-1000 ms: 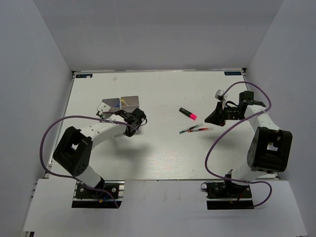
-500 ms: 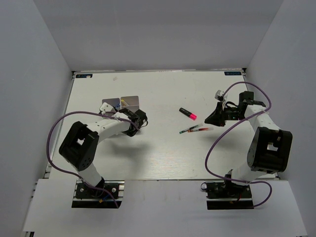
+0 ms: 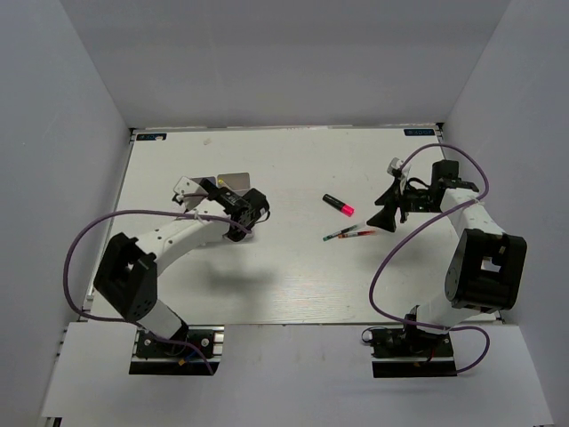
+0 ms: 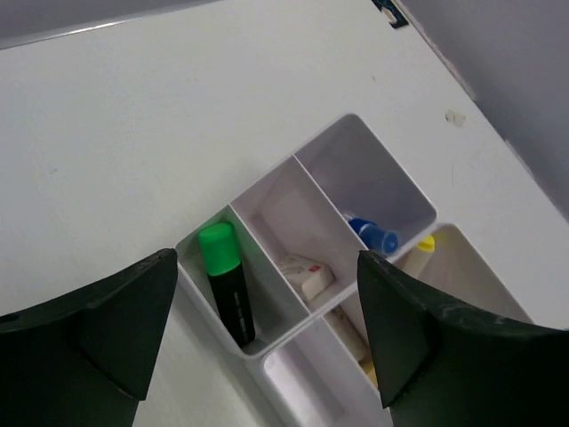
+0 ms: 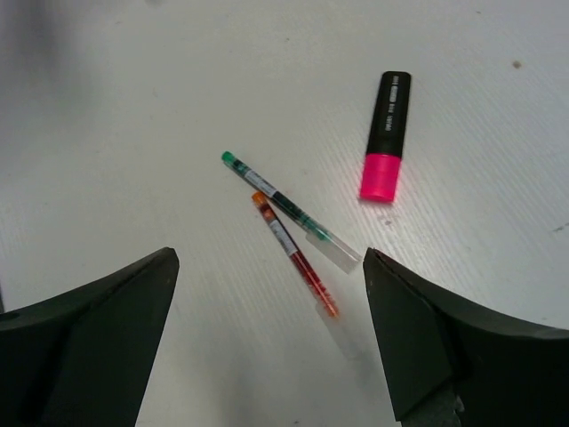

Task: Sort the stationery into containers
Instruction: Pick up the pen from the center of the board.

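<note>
The pale compartment tray (image 4: 378, 173) lies below my left gripper (image 4: 267, 342), which hangs open and empty above it. One slot holds a black highlighter with a green cap (image 4: 228, 283). The slot beside it holds a small eraser (image 4: 305, 274), and a blue-capped pen (image 4: 374, 237) and a yellow-tipped pen (image 4: 426, 244) lie further right. My right gripper (image 5: 271, 347) is open above a red pen (image 5: 293, 255) and a green pen (image 5: 289, 207), which lie side by side. A pink-capped black highlighter (image 5: 385, 133) lies beyond them. From above, the tray (image 3: 236, 181) sits left of centre under the left gripper (image 3: 222, 197).
In the top view the pink highlighter (image 3: 338, 205) and the two pens (image 3: 349, 234) lie mid-table, left of the right gripper (image 3: 384, 206). Grey walls enclose the white table (image 3: 293, 285) on three sides. Purple cables loop beside both arms.
Both grippers have gone from nearly shut to wide open. The left wrist has swung up over the tray. The right arm has stayed in place above the pens.
</note>
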Robot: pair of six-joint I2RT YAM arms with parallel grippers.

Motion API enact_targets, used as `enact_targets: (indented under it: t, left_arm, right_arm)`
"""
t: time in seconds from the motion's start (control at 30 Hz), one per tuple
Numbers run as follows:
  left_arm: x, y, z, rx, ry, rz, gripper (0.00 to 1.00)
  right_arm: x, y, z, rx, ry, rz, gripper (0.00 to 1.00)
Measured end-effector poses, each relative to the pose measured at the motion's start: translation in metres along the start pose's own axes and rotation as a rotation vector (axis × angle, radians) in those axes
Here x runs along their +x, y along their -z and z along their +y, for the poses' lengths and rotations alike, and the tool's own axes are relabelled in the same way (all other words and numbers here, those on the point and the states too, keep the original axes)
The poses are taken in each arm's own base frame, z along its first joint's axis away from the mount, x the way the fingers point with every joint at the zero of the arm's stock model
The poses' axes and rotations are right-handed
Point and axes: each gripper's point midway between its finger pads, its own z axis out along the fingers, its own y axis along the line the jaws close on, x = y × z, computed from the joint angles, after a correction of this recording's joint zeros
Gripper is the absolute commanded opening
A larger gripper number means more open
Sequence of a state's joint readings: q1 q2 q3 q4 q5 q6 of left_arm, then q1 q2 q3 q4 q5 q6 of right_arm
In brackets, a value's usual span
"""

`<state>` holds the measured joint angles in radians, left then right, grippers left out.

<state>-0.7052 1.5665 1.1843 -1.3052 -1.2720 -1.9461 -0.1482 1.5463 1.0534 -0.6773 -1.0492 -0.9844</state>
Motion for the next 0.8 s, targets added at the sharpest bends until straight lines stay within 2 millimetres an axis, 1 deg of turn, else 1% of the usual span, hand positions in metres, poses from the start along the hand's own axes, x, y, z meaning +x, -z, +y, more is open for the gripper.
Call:
enact_targets:
  t: [0.1, 0.17, 0.23, 0.37, 0.43, 0.57, 0.6, 0.7, 0.8]
  left_arm:
    - [-0.011, 0.014, 0.000, 0.038, -0.016, 0.048, 0.95]
    - [-0.014, 0.024, -0.003, 0.084, -0.042, 0.108, 0.98]
    - [-0.015, 0.036, -0.009, 0.181, -0.044, 0.194, 1.00]
    - [-0.013, 0.062, -0.015, 0.477, -0.080, 0.329, 1.00]
    - [-0.016, 0.076, -0.018, 0.635, -0.123, 0.347, 1.00]
    - [-0.036, 0.102, -0.038, 0.863, -0.175, 0.319, 1.00]
    - [-0.038, 0.106, -0.040, 0.904, -0.194, 0.312, 1.00]
    - [-0.038, 0.116, -0.043, 0.989, -0.259, 0.310, 1.00]
    - [-0.036, 0.124, -0.043, 1.052, -0.309, 0.312, 1.00]
  right_arm:
    - [-0.002, 0.000, -0.014, 0.049, 0.007, 0.009, 0.90]
    - [-0.005, -0.001, -0.022, 0.078, 0.015, 0.016, 0.90]
    - [-0.009, -0.002, -0.031, 0.109, 0.021, 0.027, 0.90]
    - [-0.017, -0.014, -0.046, 0.169, 0.053, 0.059, 0.90]
    - [-0.019, -0.020, -0.053, 0.207, 0.071, 0.081, 0.90]
    - [-0.029, -0.031, -0.066, 0.290, 0.118, 0.108, 0.90]
    - [-0.032, -0.032, -0.070, 0.318, 0.130, 0.115, 0.90]
    - [-0.042, -0.036, -0.082, 0.399, 0.160, 0.119, 0.90]
    - [-0.053, -0.040, -0.090, 0.428, 0.160, 0.098, 0.90]
